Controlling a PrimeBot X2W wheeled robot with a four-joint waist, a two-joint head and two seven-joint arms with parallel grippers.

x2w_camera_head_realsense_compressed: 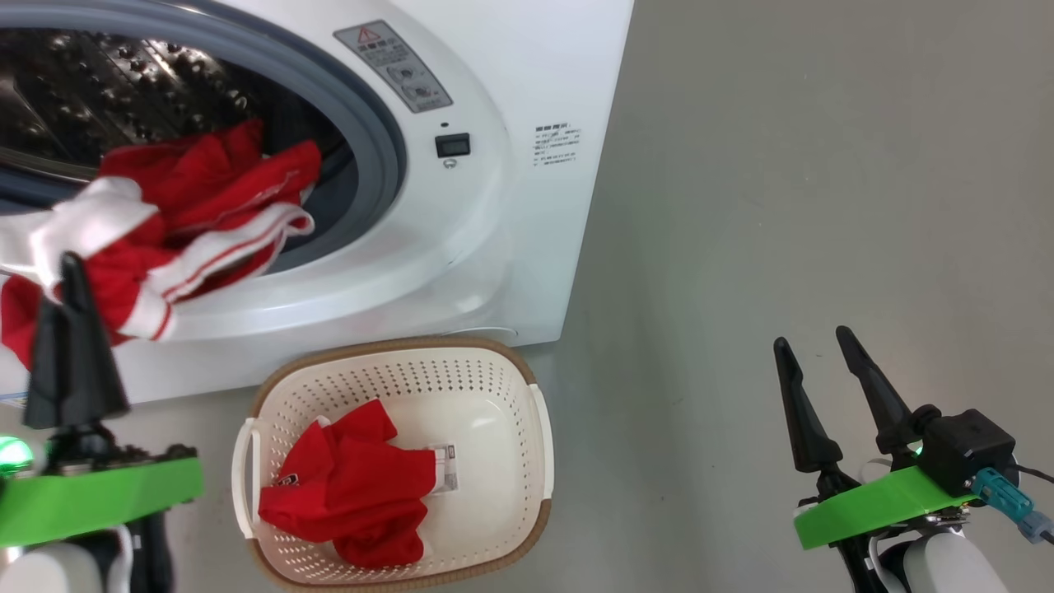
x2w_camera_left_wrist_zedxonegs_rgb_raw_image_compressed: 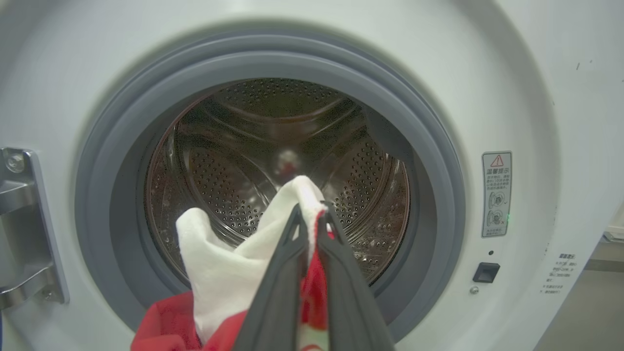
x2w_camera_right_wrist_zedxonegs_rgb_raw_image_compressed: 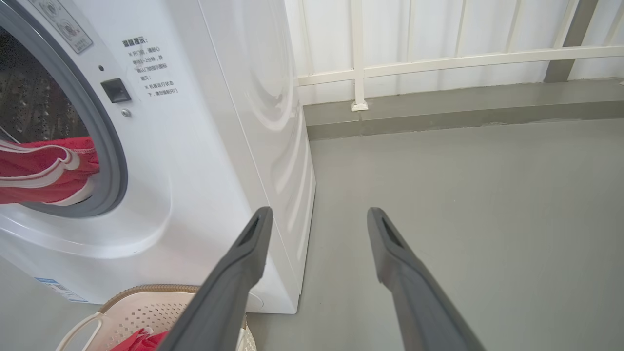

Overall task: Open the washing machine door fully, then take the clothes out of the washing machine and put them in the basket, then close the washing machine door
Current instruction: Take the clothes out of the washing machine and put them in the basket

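Right fingers [x2w_camera_right_wrist_zedxonegs_rgb_raw_image_compressed: 243, 263] wide apart over smooth grey floor [x2w_camera_right_wrist_zedxonegs_rgb_raw_image_compressed: 463, 185], white railing [x2w_camera_right_wrist_zedxonegs_rgb_raw_image_compressed: 438, 61] behind.

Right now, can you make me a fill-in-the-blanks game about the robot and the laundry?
1. The left gripper is shut on clothes, coloured white and ____, hanging out of the washing machine.
2. The right gripper holds nothing, and its jaws stand ____.
3. Another red garment lies in the basket, which stands on the ____.
Missing words: red; open; floor.
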